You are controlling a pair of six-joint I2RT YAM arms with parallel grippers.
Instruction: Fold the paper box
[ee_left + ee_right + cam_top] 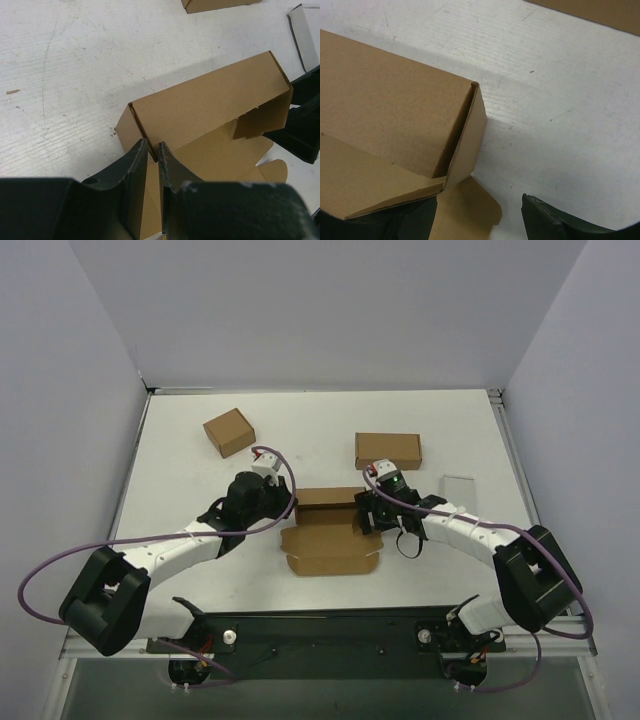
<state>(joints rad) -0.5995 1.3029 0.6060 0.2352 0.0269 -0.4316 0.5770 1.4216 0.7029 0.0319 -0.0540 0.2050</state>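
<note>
One half-folded box [325, 535] lies mid-table. The top view shows a small carton [229, 432], a longer carton [388, 450] and a pale case [458, 487] behind it. Left wrist view: the left gripper [155, 155] pinches the box's end wall. Right wrist view: the right gripper [480, 202] gapes wide astride a corner flap.

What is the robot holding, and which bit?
The left gripper pinches the paper box by the thin wall at its left end. The right gripper stands open around the other end, holding nothing.

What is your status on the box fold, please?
Left gripper pinching the end wall of the paper box. Right gripper open, astride a side tab. Back wall up, near panel flat. Small carton well clear.
</note>
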